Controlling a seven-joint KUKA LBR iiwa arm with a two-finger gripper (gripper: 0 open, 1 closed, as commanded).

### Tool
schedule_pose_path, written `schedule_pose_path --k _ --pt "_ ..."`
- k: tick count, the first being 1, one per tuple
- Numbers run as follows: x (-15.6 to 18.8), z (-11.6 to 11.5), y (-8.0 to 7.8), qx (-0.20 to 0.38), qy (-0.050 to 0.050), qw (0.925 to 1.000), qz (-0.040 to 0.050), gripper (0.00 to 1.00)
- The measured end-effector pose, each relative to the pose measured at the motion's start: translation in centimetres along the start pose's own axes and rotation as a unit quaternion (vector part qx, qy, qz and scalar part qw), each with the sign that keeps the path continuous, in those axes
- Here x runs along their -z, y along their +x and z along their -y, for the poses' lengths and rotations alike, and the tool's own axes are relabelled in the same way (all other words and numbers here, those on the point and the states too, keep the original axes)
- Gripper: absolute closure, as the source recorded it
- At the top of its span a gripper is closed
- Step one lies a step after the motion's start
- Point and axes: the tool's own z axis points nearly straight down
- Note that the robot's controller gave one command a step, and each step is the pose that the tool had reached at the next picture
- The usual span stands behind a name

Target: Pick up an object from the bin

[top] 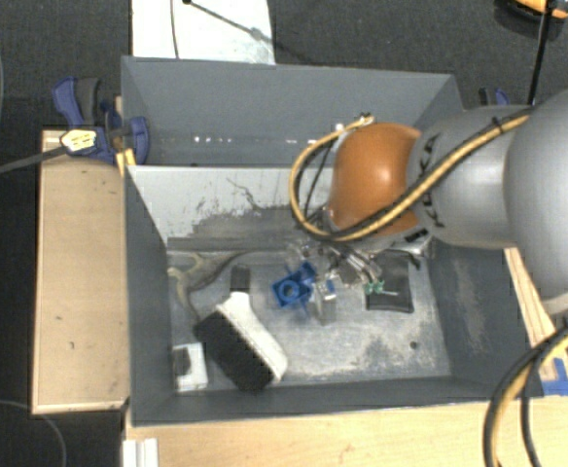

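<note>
So we've got a grey metal bin with sloped walls and a scuffed, dusty floor. The claw hangs low near mid-floor under the arm's glossy orange cover. We can't tell if it's wide or narrow. Just at its 9 o'clock sits a small knobbly blue plastic piece. A flat dark slab lies at 3 o'clock. Toward 8 o'clock there's a chunky black-and-white block, lying askew, with a small white bit beside it in the corner. Open floor at 5 o'clock.
</note>
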Motion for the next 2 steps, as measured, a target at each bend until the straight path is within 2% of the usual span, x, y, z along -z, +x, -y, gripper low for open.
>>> schedule_pose_path --k 2 --pt "3.9 0.0 0.1 0.0 0.001 1.0 0.0027 1.0"
